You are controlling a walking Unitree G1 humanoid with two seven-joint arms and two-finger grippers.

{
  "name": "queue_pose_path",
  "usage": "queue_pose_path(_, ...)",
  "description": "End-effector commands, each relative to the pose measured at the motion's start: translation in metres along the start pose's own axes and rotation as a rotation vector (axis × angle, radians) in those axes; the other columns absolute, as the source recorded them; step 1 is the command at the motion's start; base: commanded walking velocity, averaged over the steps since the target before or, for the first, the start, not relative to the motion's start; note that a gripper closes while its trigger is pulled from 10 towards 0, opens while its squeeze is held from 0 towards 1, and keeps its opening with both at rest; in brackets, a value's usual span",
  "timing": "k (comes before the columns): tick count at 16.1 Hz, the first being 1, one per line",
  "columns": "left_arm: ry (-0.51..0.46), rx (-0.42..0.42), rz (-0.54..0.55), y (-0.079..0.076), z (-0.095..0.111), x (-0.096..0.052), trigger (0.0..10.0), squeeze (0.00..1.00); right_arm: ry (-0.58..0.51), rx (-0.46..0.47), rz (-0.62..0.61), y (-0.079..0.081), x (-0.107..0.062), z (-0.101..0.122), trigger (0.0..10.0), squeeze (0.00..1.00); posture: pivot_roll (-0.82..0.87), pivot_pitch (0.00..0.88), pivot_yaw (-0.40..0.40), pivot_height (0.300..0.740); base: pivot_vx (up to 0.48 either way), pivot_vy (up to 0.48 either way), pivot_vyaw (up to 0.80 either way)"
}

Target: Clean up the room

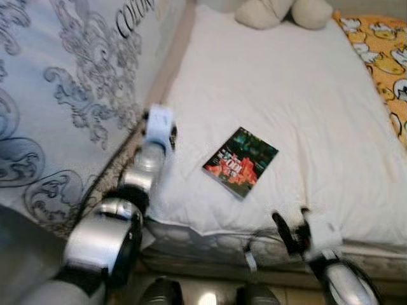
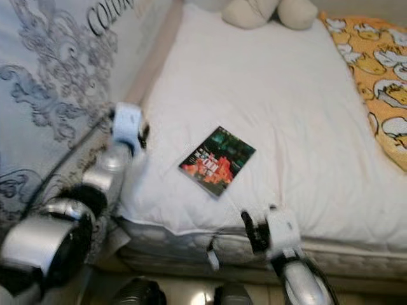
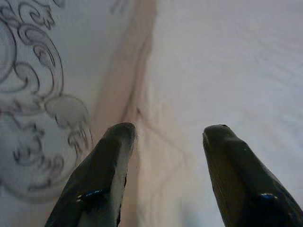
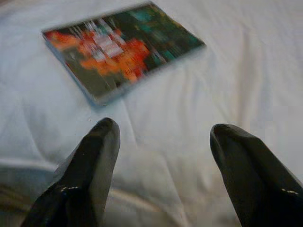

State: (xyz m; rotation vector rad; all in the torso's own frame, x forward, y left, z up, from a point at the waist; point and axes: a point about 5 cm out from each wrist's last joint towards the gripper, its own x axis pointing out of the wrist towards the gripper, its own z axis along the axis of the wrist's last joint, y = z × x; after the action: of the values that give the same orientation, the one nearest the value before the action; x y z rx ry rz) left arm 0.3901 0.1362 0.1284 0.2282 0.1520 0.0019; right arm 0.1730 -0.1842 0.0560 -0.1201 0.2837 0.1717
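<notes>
Green-orange book [image 1: 240, 161], white duvet [image 1: 305, 108], duck-patterned orange blanket [image 1: 381, 57]

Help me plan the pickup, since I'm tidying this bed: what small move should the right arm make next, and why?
Probably ease the right gripper forward toward the book. Its fingers are open and empty, aimed at the book's near edge but short of it, near the foot of the white duvet. The book lies flat, apart from the plush toy. The left gripper, also open, sits by the bed's left edge.

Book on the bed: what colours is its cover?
Dark green with orange-red and white print; the book shows best in the right wrist view.
</notes>
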Motion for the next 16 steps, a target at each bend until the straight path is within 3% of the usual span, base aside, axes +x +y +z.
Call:
queue_pose_path(1, 0.062, 0.058, 0.008, -0.003, -0.013, -0.002, 10.0, 0.00, 0.007, -0.027, 0.007, 0.001, -0.014, 0.006, 10.0, 0.00, -0.32, 0.222, -0.021, 0.700, 0.000, 0.000, 0.00)
queue_pose_path(5, 0.131, 0.155, -0.012, -0.009, -0.030, -0.007, 10.0, 0.00, 0.065, -0.047, 0.001, 0.006, -0.063, 0.010, 10.0, 0.00, -0.41, 0.334, -0.034, 0.700, 0.000, 0.000, 0.00)
queue_pose_path(8, 0.172, 0.216, 0.008, -0.003, -0.042, -0.011, 10.0, 0.00, 0.132, -0.043, -0.033, 0.007, -0.091, 0.011, 10.0, 0.00, -0.46, 0.390, -0.039, 0.700, 0.000, 0.000, 0.00)
queue_pose_path(12, 0.153, 0.181, 0.020, 0.002, -0.040, -0.010, 10.0, 0.00, 0.158, -0.037, -0.035, 0.011, -0.095, 0.010, 10.0, 0.00, -0.43, 0.387, -0.027, 0.700, 0.000, 0.000, 0.00)
queue_pose_path(15, 0.099, 0.132, -0.045, -0.010, -0.034, -0.010, 10.0, 0.00, 0.149, -0.031, -0.029, 0.010, -0.090, 0.012, 10.0, 0.00, -0.40, 0.381, -0.019, 0.700, 0.000, 0.000, 0.00)
queue_pose_path(16, 0.056, 0.139, -0.087, -0.021, -0.031, -0.011, 10.0, 0.00, 0.160, -0.034, -0.023, 0.010, -0.092, 0.010, 10.0, 0.00, -0.40, 0.377, -0.018, 0.700, 0.000, 0.000, 0.00)
